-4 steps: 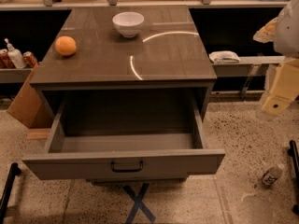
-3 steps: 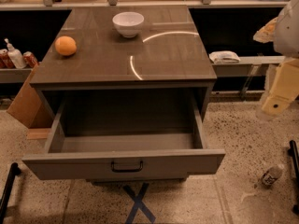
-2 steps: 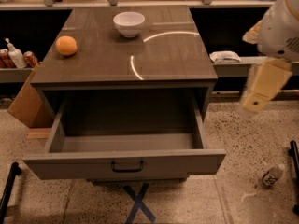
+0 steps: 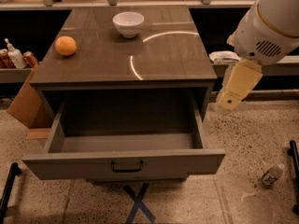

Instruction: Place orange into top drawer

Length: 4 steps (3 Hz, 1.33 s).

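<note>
While well apart from the orange (image 4: 66,45), tool (image 4: 232,90) beside the pulled-out top drawer (image 4: 124,164), against nothing, spread fully open.

Speckled terrazzo floor (image 4: 247,139), blue tape cross (image 4: 138,203)

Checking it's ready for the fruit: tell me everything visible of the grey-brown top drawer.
The wide, shallow grey-brown top drawer is pulled far out, level, nothing inside. Its flat front panel bears a small dark bail handle at centre. The bright round orange rests on the cabinet top, outside it. The gripper hangs off its right side, clear of it.
</note>
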### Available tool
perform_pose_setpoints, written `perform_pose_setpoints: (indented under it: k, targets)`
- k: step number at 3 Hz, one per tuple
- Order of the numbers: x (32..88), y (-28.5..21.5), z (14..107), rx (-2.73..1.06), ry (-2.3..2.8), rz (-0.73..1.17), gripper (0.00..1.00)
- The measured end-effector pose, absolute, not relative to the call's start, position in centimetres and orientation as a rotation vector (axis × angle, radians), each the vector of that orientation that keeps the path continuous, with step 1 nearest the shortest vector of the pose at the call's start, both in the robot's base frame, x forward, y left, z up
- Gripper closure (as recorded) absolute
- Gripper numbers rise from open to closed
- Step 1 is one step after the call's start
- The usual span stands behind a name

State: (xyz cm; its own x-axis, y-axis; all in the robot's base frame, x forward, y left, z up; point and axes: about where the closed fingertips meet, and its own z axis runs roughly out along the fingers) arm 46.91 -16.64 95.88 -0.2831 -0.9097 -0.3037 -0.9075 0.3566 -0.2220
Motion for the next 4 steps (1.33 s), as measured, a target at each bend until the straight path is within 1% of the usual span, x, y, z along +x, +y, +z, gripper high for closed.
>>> perform_pose_setpoints:
  k: [1,2,4]
  targets:
    - [48.7,-15.0,95.2,-1.51,2.252,0.03,0.0]
    - [52.1,-11.8,94.6,-1.363,2.239,0.116,0.0]
    - [58.4,-2.8,94.9,-1.239,2.096,0.315,0.0]
